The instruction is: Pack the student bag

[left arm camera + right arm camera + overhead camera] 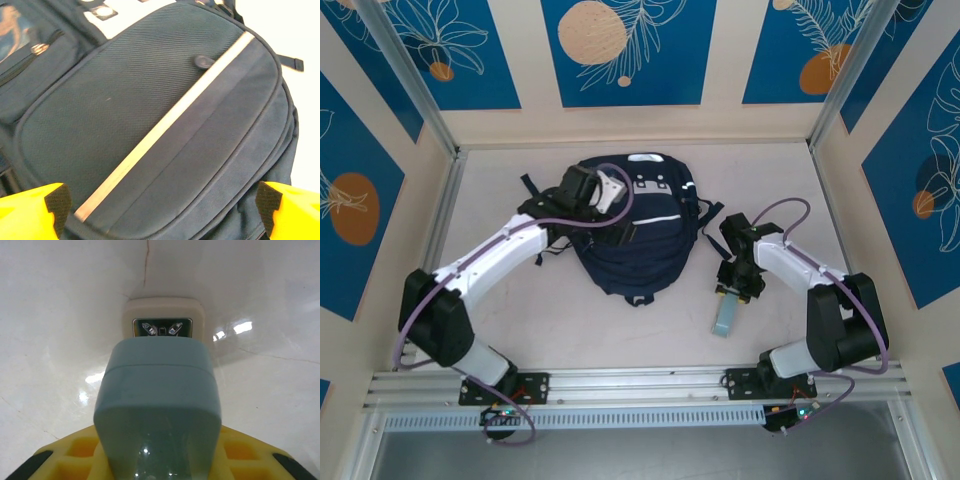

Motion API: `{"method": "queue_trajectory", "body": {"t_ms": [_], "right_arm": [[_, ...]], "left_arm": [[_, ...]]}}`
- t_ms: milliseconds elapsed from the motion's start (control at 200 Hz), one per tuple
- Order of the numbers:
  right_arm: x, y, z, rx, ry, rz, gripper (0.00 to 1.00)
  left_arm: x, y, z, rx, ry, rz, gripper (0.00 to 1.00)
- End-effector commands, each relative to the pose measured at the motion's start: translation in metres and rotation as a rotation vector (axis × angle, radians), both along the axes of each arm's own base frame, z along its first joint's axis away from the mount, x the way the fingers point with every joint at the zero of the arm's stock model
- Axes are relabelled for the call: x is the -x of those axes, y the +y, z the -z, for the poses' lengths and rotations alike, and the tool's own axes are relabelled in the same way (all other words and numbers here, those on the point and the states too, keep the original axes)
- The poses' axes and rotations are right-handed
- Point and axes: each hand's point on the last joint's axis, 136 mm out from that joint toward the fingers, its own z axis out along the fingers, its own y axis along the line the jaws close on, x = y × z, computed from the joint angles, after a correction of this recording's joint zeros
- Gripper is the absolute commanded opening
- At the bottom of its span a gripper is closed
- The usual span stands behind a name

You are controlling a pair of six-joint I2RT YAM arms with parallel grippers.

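Student bag (632, 240) lies flat on the table (520, 310), about mid-table and toward the far wall, front face up: navy fabric, white patches near its far end, dark straps trailing off both sides. My left pincer (162, 207) hangs right over it, above the far-left part of the front. In the left wrist view the fingertips (37, 210) are spread wide, one yellow tip at each bottom corner, with nothing between them but bag fabric below. Under that pincer the front pocket runs across the view, with a white stripe (165, 125) slanting over it and a dark zip pull (202, 61) sitting at the stripe's upper end. I cannot tell whether the tips touch the fabric. To the bag's right, apart from it on bare table, is my right pincer (732, 290), pointing almost straight down. It straddles a pale blue-grey block (157, 395) with rounded corners; beyond the block sits a cream end piece (164, 310) with small metal parts in a recess. Yellow finger bodies flank the block on both sides, partway closed. They pinch it.
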Motion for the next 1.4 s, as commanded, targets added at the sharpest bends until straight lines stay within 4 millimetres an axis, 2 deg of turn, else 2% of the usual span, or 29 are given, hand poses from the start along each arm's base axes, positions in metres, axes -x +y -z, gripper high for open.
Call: {"method": "queue_trajectory", "body": {"t_ms": [0,165,325,455,560,635,835,935,1050,1120,1255,1395], "right_arm": [[0.0,0.008,-0.01,-0.048,-0.042,-0.007,0.25],[-0.011,0.01,-0.032,-0.115,-0.145,0.021,0.24],[-0.018,0.011,-0.047,-0.168,-0.206,0.041,0.24],[-0.024,0.012,-0.056,-0.199,-0.245,0.051,0.24],[-0.029,0.015,-0.063,-0.225,-0.269,0.052,0.24],[-0.032,0.017,-0.068,-0.246,-0.288,0.052,0.24],[-0.044,0.028,-0.087,-0.331,-0.359,0.043,0.23],[-0.05,0.036,-0.098,-0.399,-0.407,0.04,0.22],[-0.061,0.056,-0.12,-0.561,-0.501,0.023,0.22],[-0.067,0.073,-0.138,-0.683,-0.558,-0.01,0.22],[-0.082,0.091,-0.171,-0.839,-0.637,-0.015,0.21],[-0.103,0.108,-0.191,-0.915,-0.682,0.009,0.2]], "left_arm": [[0.007,-0.024,0.009,-0.117,-0.033,0.171,0.93],[0.004,-0.044,0.037,-0.256,0.02,0.301,0.84],[0.001,-0.046,0.058,-0.364,0.059,0.368,0.8],[-0.011,-0.041,0.062,-0.439,0.044,0.35,0.7],[-0.018,-0.038,0.057,-0.468,0.025,0.329,0.55],[-0.017,-0.041,0.047,-0.448,0.025,0.33,0.44],[-0.016,-0.047,0.017,-0.381,-0.019,0.345,0.26],[-0.025,-0.044,0.01,-0.389,-0.056,0.309,0.16],[-0.037,-0.047,-0.005,-0.353,-0.107,0.238,0.01],[-0.041,-0.054,-0.025,-0.291,-0.15,0.202,0.0],[-0.038,-0.07,-0.073,-0.107,-0.213,0.178,0.0],[-0.036,-0.082,-0.113,0.033,-0.249,0.152,0.0]]}}
